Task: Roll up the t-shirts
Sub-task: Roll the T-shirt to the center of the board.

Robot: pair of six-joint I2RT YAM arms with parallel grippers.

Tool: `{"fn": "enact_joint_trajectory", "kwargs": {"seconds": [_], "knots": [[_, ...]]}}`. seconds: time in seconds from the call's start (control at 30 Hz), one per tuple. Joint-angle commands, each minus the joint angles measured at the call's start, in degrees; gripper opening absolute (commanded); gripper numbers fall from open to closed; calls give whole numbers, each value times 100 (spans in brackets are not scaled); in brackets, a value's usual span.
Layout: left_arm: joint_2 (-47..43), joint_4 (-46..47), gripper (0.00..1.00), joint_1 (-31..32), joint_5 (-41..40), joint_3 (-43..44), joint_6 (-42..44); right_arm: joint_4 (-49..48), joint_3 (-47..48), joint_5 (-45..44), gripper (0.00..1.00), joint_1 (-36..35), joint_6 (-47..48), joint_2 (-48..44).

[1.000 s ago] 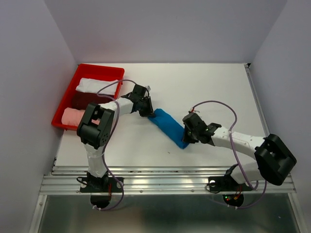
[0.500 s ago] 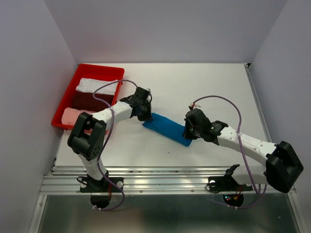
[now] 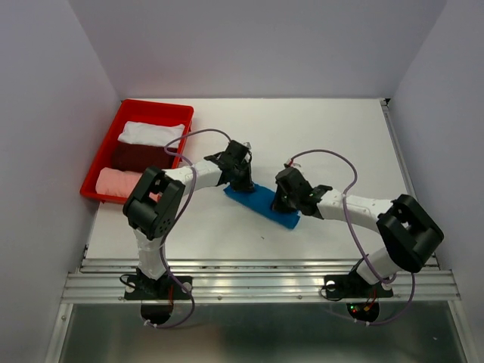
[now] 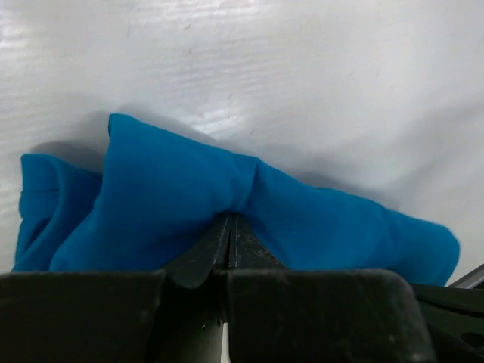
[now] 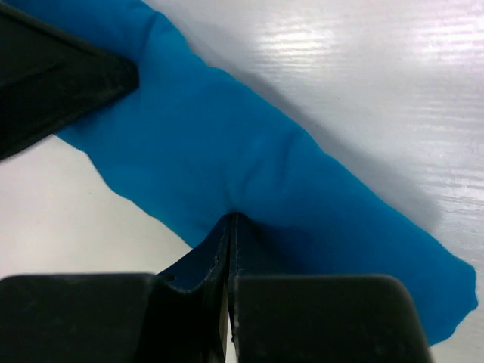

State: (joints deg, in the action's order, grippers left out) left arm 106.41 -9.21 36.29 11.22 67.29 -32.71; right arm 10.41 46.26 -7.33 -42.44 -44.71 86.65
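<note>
The bright blue t-shirt [image 3: 262, 203] lies as a short folded band on the white table, slanting from upper left to lower right. My left gripper [image 3: 240, 181] is shut on the band inward of its upper left end; in the left wrist view the cloth [image 4: 227, 189] puckers at the closed tips [image 4: 231, 219]. My right gripper [image 3: 283, 201] is shut on the band inward of its right end; in the right wrist view the cloth [image 5: 249, 166] bunches at the closed tips [image 5: 232, 219]. The two grippers stand close together.
A red tray [image 3: 113, 128] at the back left holds a white rolled tee [image 3: 151, 133], a dark red one [image 3: 140, 156] and a pink one [image 3: 117, 181]. Grey walls close in the table on three sides.
Both grippers have moved toward each other but the shirt's ends have stayed about where they were. The left went right, the right went left. The blue band is still about as long and reaches out past them both.
</note>
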Motion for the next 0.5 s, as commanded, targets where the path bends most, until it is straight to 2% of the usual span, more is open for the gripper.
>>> {"fn": "enact_joint_trajectory", "kwargs": {"seconds": [0.0,0.1,0.23,0.47], "knots": [[179,-2,0,53,29,-154,-68,-277,-468,-67,1,-10,-214,-52],[-49,8,2,53,-137,-251,-60,-215,-574,30,1,-10,40,-262],[-489,-396,3,62,-349,170,80,47,-382,48,1,-10,313,-693],[-876,-669,4,229,-51,434,247,988,15,-497,1,-10,296,-1203]]}}
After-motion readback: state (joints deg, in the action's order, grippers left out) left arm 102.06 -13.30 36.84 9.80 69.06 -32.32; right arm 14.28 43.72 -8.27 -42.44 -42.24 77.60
